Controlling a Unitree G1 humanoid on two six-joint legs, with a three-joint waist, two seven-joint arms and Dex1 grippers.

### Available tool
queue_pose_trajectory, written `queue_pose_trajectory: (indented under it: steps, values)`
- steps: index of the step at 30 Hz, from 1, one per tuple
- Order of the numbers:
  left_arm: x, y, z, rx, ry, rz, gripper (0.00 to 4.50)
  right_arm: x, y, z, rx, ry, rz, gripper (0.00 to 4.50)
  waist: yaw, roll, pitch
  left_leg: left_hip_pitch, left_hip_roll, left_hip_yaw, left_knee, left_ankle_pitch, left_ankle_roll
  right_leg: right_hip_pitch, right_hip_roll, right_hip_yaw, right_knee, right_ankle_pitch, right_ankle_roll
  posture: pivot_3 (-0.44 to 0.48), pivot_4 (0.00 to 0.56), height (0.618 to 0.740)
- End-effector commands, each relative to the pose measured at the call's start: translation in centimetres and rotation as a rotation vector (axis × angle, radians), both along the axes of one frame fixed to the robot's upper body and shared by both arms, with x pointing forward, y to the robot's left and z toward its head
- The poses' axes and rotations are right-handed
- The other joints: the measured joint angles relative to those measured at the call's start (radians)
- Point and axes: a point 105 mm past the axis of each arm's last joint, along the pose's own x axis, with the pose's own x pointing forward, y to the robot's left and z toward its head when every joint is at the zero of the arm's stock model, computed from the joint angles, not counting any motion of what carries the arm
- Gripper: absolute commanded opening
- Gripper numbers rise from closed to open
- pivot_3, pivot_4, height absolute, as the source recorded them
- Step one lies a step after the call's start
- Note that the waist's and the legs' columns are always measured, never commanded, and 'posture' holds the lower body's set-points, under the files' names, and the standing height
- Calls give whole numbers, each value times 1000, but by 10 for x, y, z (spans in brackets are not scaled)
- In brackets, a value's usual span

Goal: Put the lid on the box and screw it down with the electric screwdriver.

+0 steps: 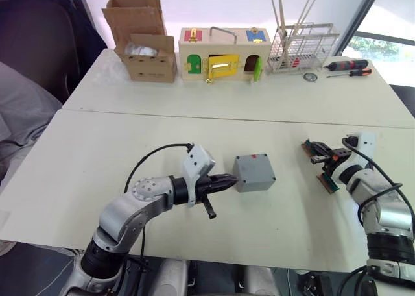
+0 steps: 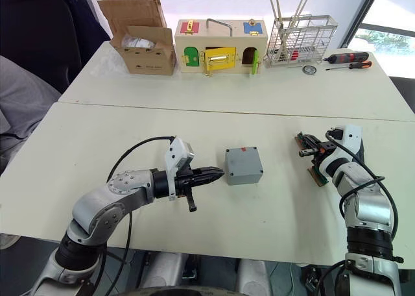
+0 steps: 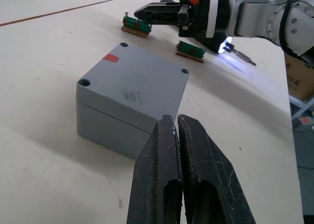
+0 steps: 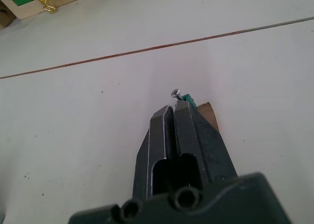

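Observation:
The grey box [image 1: 254,172] stands mid-table with the lid [image 3: 137,76] seated on top, a red mark near one corner. The lid's corner holes look empty. My left gripper [image 1: 230,181] is shut with nothing in it, its tip just short of the box's left side. My right gripper [image 1: 314,158] is shut and empty, hovering over two green-topped wooden blocks [image 1: 327,181] to the right of the box. A screw [image 4: 175,93] stands in the block just past its tip. The electric screwdriver is partly hidden behind my right arm.
Along the far table stand a cardboard box [image 1: 146,49], a wooden box with coloured doors [image 1: 224,56], a wire rack [image 1: 301,46] and two hand screwdrivers [image 1: 347,67]. A seam [image 1: 259,117] joins the two tables.

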Motion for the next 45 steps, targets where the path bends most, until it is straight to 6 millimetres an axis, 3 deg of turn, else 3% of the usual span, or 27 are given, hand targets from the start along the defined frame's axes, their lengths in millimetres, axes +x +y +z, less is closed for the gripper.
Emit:
queue_pose_trajectory:
  steps: [1, 4, 9, 12, 16, 21, 45]
  values:
    - [-1, -2, 10, -23, -50, -14, 99, -2, -1, 24, 6, -81, -4, 51, 0, 0, 0, 0, 0, 0, 0, 0, 0, 0, 0, 0, 0, 0, 0, 0, 150, 729]
    - [0, 0, 10, -20, -56, -13, 99, -4, 1, 32, 1, -101, 2, 51, 0, 0, 0, 0, 0, 0, 0, 0, 0, 0, 0, 0, 0, 0, 0, 0, 150, 729]
    - [4, 5, 16, -29, -71, 0, 99, -10, 10, 62, 0, -186, 37, 51, 1, 0, 0, 0, 0, 0, 0, 0, 0, 0, 0, 0, 0, 0, -1, 0, 150, 729]
    - [11, 15, 23, -12, -98, 26, 99, -24, 43, 72, 36, -173, 216, 51, 1, 0, 0, 0, 0, 0, 0, 0, 0, 0, 0, 0, 0, 0, -1, 0, 150, 729]
    - [17, 29, 26, 25, -119, 50, 99, -41, 86, 67, 108, -97, 407, 51, 0, 0, 0, 0, 1, -1, -1, -1, 1, -1, 0, 0, 0, -1, -1, 0, 150, 729]
    - [15, 35, 21, 53, -106, 52, 99, -49, 114, 54, 202, -40, 480, 51, 4, 0, 0, 0, 1, -1, -1, -1, 1, -1, -1, 0, -1, -1, -1, 0, 150, 729]
    - [13, 25, 17, 44, -92, 34, 99, -42, 114, 31, 184, 3, 433, 51, 2, 0, 0, -1, 0, 0, -1, -1, 1, -1, -1, 0, -1, -1, -2, 0, 150, 729]
